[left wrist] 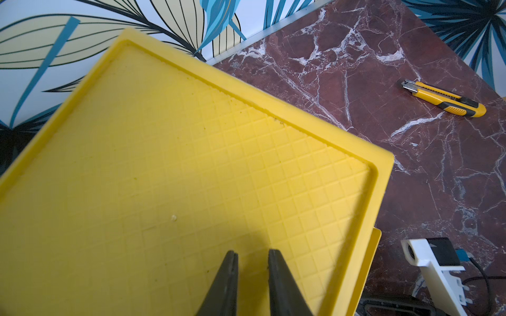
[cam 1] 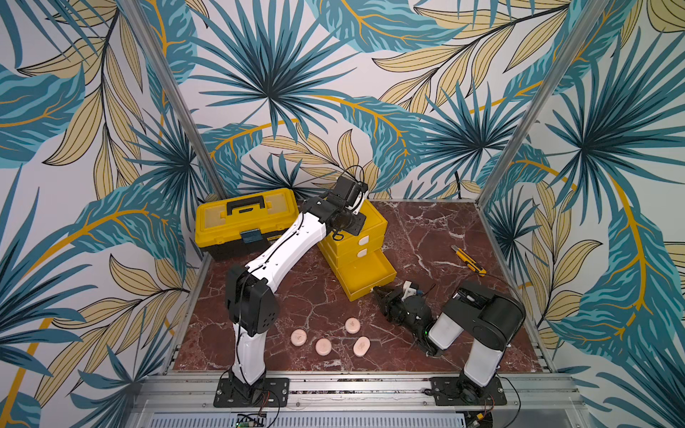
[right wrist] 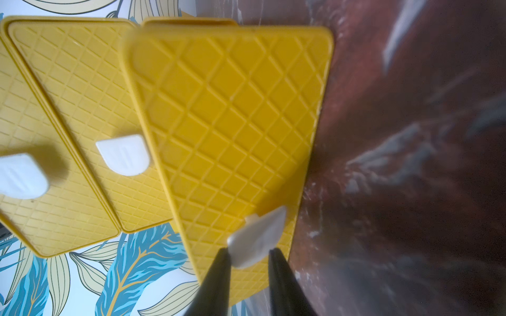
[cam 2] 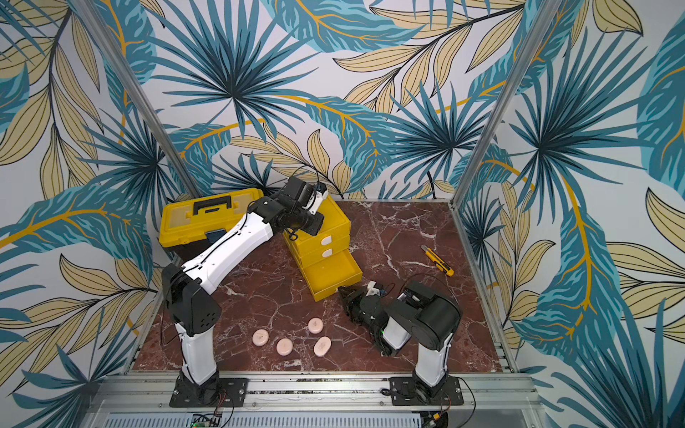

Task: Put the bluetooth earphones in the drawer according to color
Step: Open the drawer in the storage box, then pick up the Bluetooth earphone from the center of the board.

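The worktop [cam 1: 426,229] is dark red marble threaded with white veins. It is boxed in on three sides by wallpaper [cam 1: 278,74] of big teal and straw-coloured palm leaves. Two slanting aluminium posts [cam 1: 163,92] mark the back corners, and a metal rail [cam 1: 352,385] along the near edge carries both arm bases.

At 10 o'clock sits a yellow toolbox [cam 1: 246,220] with a black handle. Just beside it, at 12 o'clock, is the small yellow drawer chest [cam 1: 374,222], with its bottom drawer [cam 1: 365,274] pulled out toward the middle of the marble. A yellow-black utility knife [cam 1: 469,261] lies alone at 2 o'clock.

Four pale pink bluetooth earphones [cam 1: 323,346] lie in a loose cluster at 6 o'clock, out on the stone and well apart from the chest.

The left jaws hang over the chest's ribbed top, narrowly parted with nothing between them. The right jaws, low by the open drawer's front, pinch its white tab handle [right wrist: 256,238].
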You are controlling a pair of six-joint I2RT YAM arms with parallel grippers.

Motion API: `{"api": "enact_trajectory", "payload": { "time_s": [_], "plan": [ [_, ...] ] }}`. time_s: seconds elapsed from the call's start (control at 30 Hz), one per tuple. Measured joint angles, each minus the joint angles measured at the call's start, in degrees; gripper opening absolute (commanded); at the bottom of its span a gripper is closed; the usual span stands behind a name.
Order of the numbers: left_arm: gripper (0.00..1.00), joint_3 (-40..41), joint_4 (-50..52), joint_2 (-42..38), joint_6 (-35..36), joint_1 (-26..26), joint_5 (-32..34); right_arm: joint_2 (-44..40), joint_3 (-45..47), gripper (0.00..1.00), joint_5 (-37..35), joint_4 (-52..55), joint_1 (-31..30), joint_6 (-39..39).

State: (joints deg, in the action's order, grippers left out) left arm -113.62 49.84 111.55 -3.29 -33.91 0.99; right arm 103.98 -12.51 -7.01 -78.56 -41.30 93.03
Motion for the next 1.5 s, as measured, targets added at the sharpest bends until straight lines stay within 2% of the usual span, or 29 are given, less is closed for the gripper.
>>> {"api": "enact_trajectory", "payload": {
  "time_s": [0.2, 0.37, 0.4, 0.47, 0.57, 0.63, 0.73, 0.9, 1.0, 1.13, 1.3, 1.5],
  "plan": [
    [0.24, 0.02, -0.02, 0.0, 0.0, 0.0, 0.0, -3.76, 2.95, 0.29, -1.27, 1.88, -1.81, 0.39],
    [0.24, 0.0, -0.04, 0.0, 0.0, 0.0, 0.0, -9.88, 4.2, 0.3, -1.33, 8.72, -2.49, 0.24],
    [0.24, 0.02, -0.07, 0.0, 0.0, 0.0, 0.0, -11.45, 4.31, 0.32, -1.31, 10.73, -2.58, 0.04],
    [0.24, 0.02, -0.07, 0.0, 0.0, 0.0, 0.0, -14.47, 4.37, 0.42, -1.2, 14.88, -2.64, -0.33],
    [0.24, 0.02, -0.09, 0.0, 0.0, 0.0, 0.0, -19.45, 4.26, 0.47, -0.7, 21.75, -2.69, -1.9],
    [0.24, 0.02, -0.09, 0.0, -0.02, 0.0, 0.0, -23.71, 3.45, 0.55, -0.17, 27.52, -2.73, -3.37],
    [0.25, 0.02, -0.11, 0.0, -0.02, 0.0, 0.0, -31.34, 0.98, 0.6, 0.81, 37.4, -2.73, -6.58],
    [0.25, 0.02, -0.15, 0.0, -0.02, 0.0, -0.02, -45.51, -6.01, 0.62, 1.88, 57.86, -2.73, -13.64],
    [0.25, 0.02, -0.15, 0.0, -0.02, 0.0, -0.07, -50.58, -12.68, 0.62, 2.6, 72.37, -2.78, -19.21],
    [0.25, 0.02, -0.15, 0.0, -0.09, 0.0, -0.13, -49.68, -21.44, 0.62, 2.99, 88.76, -5.35, -25.22],
    [0.25, 0.02, -0.17, 0.0, -0.17, 0.0, -0.15, -38.99, -32.98, 0.63, 1.62, 106.9, -15.37, -30.51],
    [0.25, 0.02, -0.22, 0.0, -0.42, 0.0, -0.2, -30.08, -40.92, 0.67, -0.33, 119.19, -23.06, -32.24]
  ]
}}
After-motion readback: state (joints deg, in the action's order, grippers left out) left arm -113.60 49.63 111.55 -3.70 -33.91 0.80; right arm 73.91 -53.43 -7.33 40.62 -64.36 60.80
